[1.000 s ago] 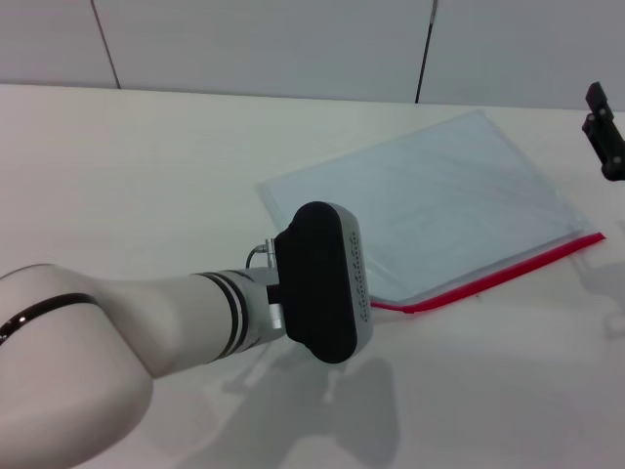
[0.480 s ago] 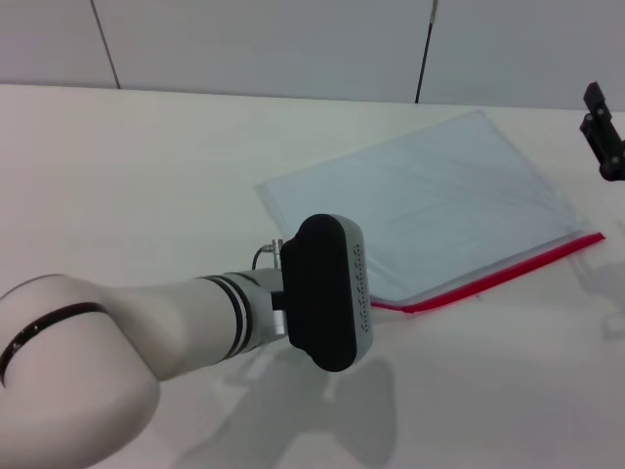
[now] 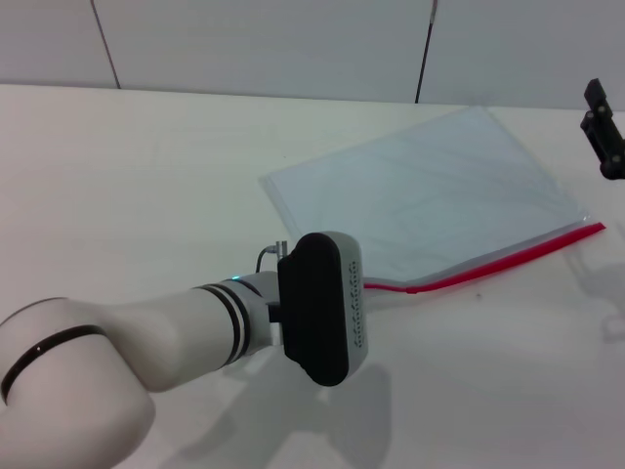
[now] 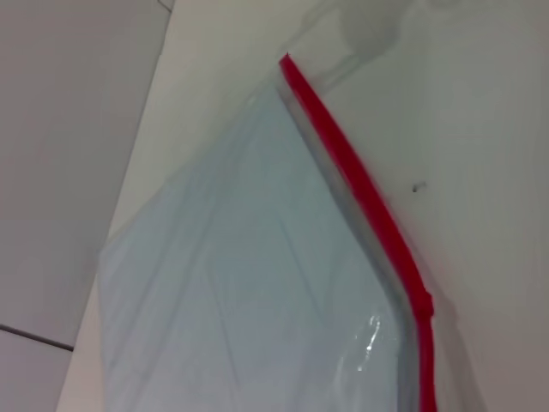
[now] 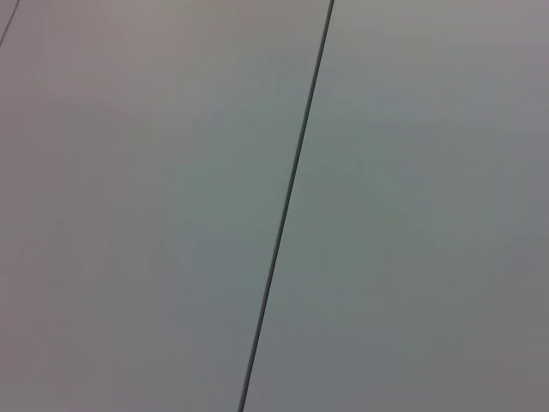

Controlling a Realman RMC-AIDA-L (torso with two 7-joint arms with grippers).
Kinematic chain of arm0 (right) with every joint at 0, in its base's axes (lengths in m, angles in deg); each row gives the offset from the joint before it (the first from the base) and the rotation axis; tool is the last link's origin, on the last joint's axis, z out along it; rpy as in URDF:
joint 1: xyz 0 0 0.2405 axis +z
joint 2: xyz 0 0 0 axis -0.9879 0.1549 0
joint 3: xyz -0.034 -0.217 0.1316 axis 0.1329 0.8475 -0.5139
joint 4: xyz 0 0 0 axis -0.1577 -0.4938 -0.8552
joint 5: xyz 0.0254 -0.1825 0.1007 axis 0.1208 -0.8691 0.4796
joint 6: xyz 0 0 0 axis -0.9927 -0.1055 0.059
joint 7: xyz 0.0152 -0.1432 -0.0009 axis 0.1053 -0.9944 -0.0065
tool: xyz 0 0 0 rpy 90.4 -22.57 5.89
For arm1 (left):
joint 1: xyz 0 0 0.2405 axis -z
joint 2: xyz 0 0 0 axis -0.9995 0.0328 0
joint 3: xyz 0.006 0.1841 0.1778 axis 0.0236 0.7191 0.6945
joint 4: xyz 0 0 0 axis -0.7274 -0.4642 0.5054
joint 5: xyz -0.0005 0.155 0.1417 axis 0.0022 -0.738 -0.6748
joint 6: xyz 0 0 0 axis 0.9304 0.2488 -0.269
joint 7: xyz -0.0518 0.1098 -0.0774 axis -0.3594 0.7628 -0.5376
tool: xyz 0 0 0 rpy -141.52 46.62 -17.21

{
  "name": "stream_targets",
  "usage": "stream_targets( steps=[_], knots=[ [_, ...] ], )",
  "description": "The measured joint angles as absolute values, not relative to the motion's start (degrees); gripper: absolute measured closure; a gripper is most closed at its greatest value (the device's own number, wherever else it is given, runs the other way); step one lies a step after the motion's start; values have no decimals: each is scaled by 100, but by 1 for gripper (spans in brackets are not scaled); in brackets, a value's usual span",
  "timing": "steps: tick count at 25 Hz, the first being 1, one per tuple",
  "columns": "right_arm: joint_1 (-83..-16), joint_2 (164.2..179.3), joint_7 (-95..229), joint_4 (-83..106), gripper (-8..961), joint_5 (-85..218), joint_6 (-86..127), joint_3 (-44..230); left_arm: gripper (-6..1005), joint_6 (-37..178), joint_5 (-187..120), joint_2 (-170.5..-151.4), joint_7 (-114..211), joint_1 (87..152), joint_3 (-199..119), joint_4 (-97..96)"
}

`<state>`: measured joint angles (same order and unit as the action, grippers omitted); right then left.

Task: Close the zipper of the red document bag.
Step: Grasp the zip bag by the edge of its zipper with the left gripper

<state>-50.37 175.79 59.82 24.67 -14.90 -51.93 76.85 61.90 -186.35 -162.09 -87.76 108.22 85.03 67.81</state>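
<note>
The red document bag (image 3: 430, 195) lies flat on the white table, right of centre, a translucent pale blue pouch. Its zipper (image 3: 508, 257) is the thin red strip along the near long edge, with a small kink close to its left end. My left arm reaches in from the lower left. Its black wrist housing (image 3: 322, 308) sits just in front of the zipper's left end and hides the fingers. In the left wrist view the zipper (image 4: 360, 184) runs along the bag (image 4: 249, 283) and bends at one point. My right gripper (image 3: 605, 137) hangs parked at the far right edge.
A bare white tabletop (image 3: 137, 176) surrounds the bag, with a panelled wall (image 3: 293, 44) behind it. The right wrist view shows only a wall panel seam (image 5: 287, 206).
The left wrist housing has moved lower and a little nearer to me. The bag's near red edge has shifted slightly away. The right arm is unchanged.
</note>
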Motion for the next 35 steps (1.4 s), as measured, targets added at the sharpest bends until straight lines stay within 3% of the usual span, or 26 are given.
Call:
stream_targets(
  steps=[5, 19, 26, 35],
  knots=[
    [-5031, 17579, 5982, 2467, 271, -1518, -5195, 7704, 944, 6224, -18628, -16211, -8814, 10829, 8502, 6742],
    [-5027, 17532, 6590, 2330, 270, -1923, -5322, 7791, 947, 8141, -18637, -16217, -8736, 10215, 8336, 6655],
    [-4858, 17503, 9239, 691, 282, -3537, -5743, 7789, 947, 10308, -18377, -16222, -8374, 9869, 8467, 6134],
    [-4764, 17520, 9489, -32, 301, -4733, -5981, 7798, 946, 10868, -18119, -16204, -8250, 9807, 8567, 5865]
  ],
)
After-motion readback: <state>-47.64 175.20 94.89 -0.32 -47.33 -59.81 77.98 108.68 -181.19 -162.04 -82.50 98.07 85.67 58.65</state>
